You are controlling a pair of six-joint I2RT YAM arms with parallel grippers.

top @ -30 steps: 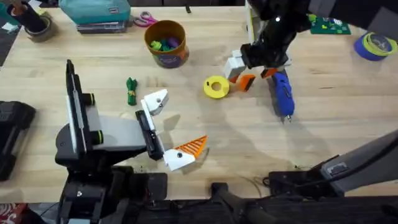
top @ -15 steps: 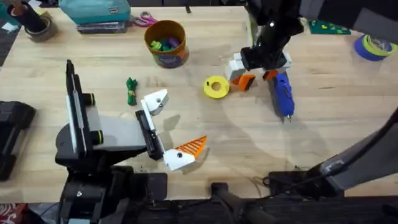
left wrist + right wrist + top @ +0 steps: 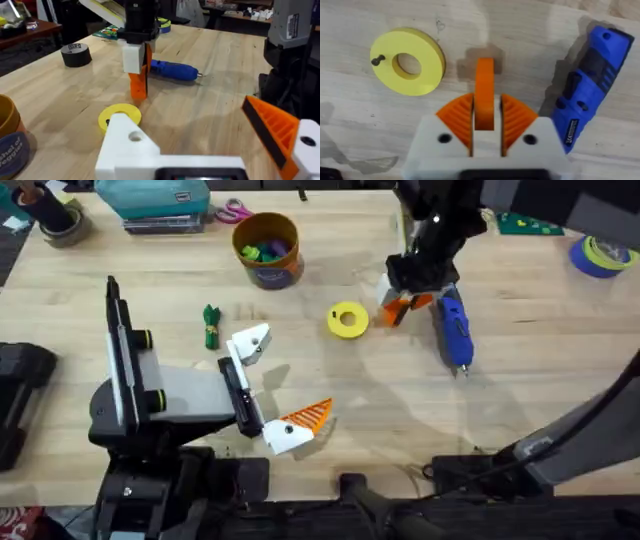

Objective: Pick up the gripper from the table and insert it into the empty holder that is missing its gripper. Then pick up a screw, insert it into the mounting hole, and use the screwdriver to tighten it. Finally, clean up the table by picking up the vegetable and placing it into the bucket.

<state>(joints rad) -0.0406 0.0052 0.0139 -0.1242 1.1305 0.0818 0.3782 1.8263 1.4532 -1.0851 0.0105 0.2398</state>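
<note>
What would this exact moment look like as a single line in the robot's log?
phase: picking up gripper | right gripper: closing on gripper, beside screwdriver | left gripper: open, holder empty | vegetable: on table, outside bucket

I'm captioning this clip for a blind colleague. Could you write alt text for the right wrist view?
The right claw is closing on the gripper, a small orange wedge upright between its orange ribbed pads over the wooden table. A yellow ring with a small dark screw on it lies to one side, the blue screwdriver to the other.
</note>
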